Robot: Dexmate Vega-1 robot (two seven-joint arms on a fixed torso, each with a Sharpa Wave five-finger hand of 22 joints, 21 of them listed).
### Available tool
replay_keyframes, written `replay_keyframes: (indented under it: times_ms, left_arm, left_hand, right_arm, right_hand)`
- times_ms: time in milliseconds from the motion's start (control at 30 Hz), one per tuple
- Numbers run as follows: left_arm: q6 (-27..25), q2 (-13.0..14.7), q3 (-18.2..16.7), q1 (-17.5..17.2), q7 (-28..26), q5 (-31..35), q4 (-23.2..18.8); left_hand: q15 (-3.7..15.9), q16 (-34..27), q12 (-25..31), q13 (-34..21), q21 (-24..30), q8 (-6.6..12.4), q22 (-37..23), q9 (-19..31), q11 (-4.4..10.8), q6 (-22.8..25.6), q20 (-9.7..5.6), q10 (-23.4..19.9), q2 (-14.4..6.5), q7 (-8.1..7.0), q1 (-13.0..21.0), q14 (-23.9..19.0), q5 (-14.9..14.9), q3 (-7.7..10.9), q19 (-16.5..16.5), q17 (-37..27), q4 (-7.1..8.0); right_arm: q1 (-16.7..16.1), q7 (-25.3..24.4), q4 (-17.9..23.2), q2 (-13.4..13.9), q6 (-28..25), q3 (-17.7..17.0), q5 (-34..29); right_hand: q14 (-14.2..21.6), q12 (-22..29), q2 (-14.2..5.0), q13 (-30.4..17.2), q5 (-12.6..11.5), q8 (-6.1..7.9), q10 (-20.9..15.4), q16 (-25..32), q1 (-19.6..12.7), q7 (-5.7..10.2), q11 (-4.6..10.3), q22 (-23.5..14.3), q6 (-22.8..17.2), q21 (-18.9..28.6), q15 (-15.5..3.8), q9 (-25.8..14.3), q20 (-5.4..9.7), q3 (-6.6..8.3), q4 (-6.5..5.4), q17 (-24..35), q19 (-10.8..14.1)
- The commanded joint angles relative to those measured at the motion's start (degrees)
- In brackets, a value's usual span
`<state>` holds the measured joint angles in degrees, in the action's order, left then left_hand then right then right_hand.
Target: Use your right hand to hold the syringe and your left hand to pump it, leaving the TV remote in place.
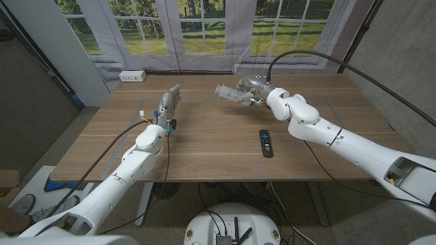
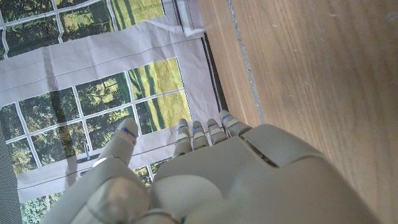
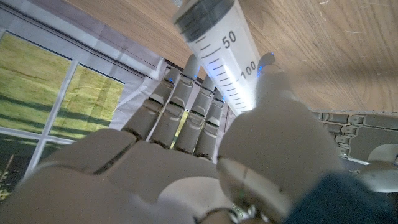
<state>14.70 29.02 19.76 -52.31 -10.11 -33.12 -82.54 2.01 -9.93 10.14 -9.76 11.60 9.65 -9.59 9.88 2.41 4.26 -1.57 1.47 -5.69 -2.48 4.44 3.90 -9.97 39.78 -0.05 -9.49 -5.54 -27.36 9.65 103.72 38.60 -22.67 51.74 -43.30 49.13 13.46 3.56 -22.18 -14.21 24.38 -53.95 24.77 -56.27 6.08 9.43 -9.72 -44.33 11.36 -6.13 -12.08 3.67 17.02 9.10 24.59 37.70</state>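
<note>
The syringe (image 1: pixel 228 92) sits in the upper middle of the head view, lifted off the wooden table (image 1: pixel 218 146) and held by your right hand (image 1: pixel 251 88). In the right wrist view the clear barrel with its printed scale (image 3: pixel 227 59) runs up from between the thumb and the curled fingers (image 3: pixel 186 109), so the hold looks firm; which end carries the plunger you cannot tell from these frames.

Your left hand (image 1: pixel 168 105) stands left of centre in the head view, well apart from the syringe, holding nothing, its fingers straight and close together, thumb a little apart (image 2: pixel 205 180).

So the holding step looks done and the pumping step is not yet begun. Next, you need to bring the left hand across to the syringe's free end and find the plunger, while the right keeps the barrel steady.

The TV remote (image 1: pixel 266 143) lies flat on the table right of centre, under your right forearm's line; keep both arms above it.
</note>
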Motion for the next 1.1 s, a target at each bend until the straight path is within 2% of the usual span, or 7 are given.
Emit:
replay_keyframes:
  times_ms: [33, 367, 567, 1100]
  left_arm:
    - [2.12, 0.09, -0.18, -0.24, 2.32, -0.85, 2.17]
    - [2.30, 0.32, -0.32, -0.19, 3.76, -1.87, 3.89]
    - [2.26, 0.45, -0.28, 0.05, 4.52, -2.24, 4.53]
    - [2.69, 0.44, -0.20, 0.45, 6.37, -3.18, 5.76]
  left_hand:
    - [2.57, 0.30, -0.08, -0.17, -0.60, -0.23, -0.14, 0.06, -0.17, -2.90, -5.00, 1.78, -4.34, 0.26, 0.76, 1.96, 0.07, -0.48, -0.69, -0.08, 0.26]
    - [2.16, 0.21, -0.05, -0.14, -0.85, -0.05, -0.11, 0.04, -0.50, -4.22, -5.92, 2.89, -4.11, 0.77, 0.77, 2.69, 0.09, -0.81, -1.23, -0.05, 0.21]
    - [2.07, 0.10, 0.12, -0.13, -1.03, 0.15, -0.11, 0.02, -0.53, -4.21, -5.53, 2.82, -3.90, 0.76, 0.75, 2.66, 0.11, -1.00, -1.74, -0.02, 0.11]
    - [1.98, -0.19, 0.53, -0.11, -0.94, 0.55, -0.11, 0.01, -0.43, -3.69, -4.94, 2.17, -3.84, 0.81, 0.76, 2.05, 0.08, -1.27, -1.78, 0.01, -0.02]
  right_arm:
    - [1.48, 4.78, -1.65, -2.44, 2.18, 2.09, -6.27]
    - [1.97, 7.65, -3.55, -4.83, 2.10, 4.00, -10.92]
    - [2.07, 8.85, -5.06, -6.24, 2.00, 5.48, -13.82]
    - [1.45, 7.30, -9.56, -9.23, 2.63, 7.43, -16.53]
  right_hand:
    - [-0.34, 0.04, -8.27, -0.14, -0.31, 0.04, -1.91, -0.21, -7.02, 4.73, 1.93, -0.17, -4.59, -0.01, -7.30, -0.19, 3.63, -0.25, 0.04, 0.25, 0.08]
    - [-0.45, -0.06, -8.23, -0.12, -0.32, 0.01, -2.01, -0.40, -6.82, 4.85, 1.98, -0.17, -4.68, 0.00, -7.33, -0.21, 3.47, -0.39, 0.04, 0.41, 0.04]
    - [-0.53, -0.28, -8.21, -0.10, -0.32, -0.08, -1.66, -0.52, -6.62, 4.88, 1.91, -0.17, -4.57, -0.01, -7.28, -0.22, 3.45, -0.50, -0.01, 0.51, -0.02]
    - [-0.65, -0.41, -8.09, -0.13, -0.34, -0.17, -1.70, -0.74, -6.53, 5.03, 2.00, -0.18, -4.62, -0.01, -7.31, -0.23, 3.83, -0.68, 0.08, 0.81, -0.11]
